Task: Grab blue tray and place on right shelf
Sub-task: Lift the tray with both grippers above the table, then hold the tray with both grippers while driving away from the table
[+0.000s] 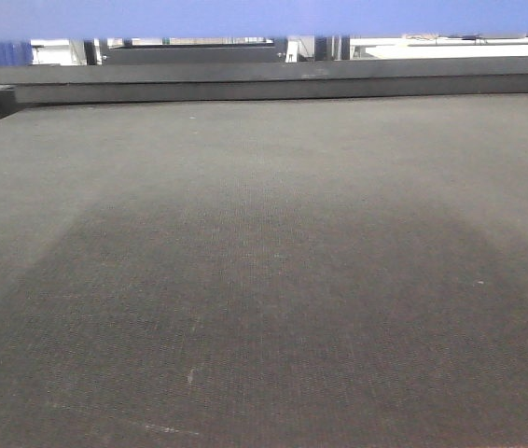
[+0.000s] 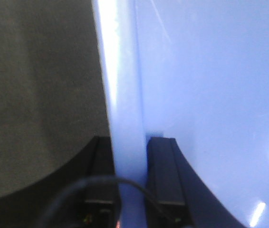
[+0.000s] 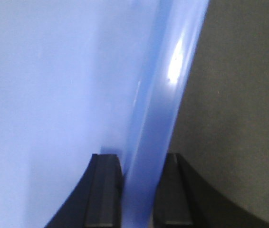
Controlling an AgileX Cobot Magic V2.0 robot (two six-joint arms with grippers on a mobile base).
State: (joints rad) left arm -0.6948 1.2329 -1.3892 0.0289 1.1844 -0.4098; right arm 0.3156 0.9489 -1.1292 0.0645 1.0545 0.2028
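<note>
The blue tray (image 1: pixel 264 17) shows only as a light blue band across the very top of the front view. In the left wrist view its glossy rim runs up the middle and its floor (image 2: pixel 210 71) fills the right side. My left gripper (image 2: pixel 129 142) is shut on that rim, one black finger on each side. The right wrist view shows the tray floor (image 3: pixel 53 71) on the left, and my right gripper (image 3: pixel 141 159) is shut on the opposite rim the same way. The right shelf is out of view.
A dark fabric-topped table (image 1: pixel 264 280) spreads below the tray and shows beside the rims (image 2: pixel 39 71) (image 3: pixel 239 95). A dark raised ledge (image 1: pixel 283 79) runs along its far edge, with bright room clutter behind it.
</note>
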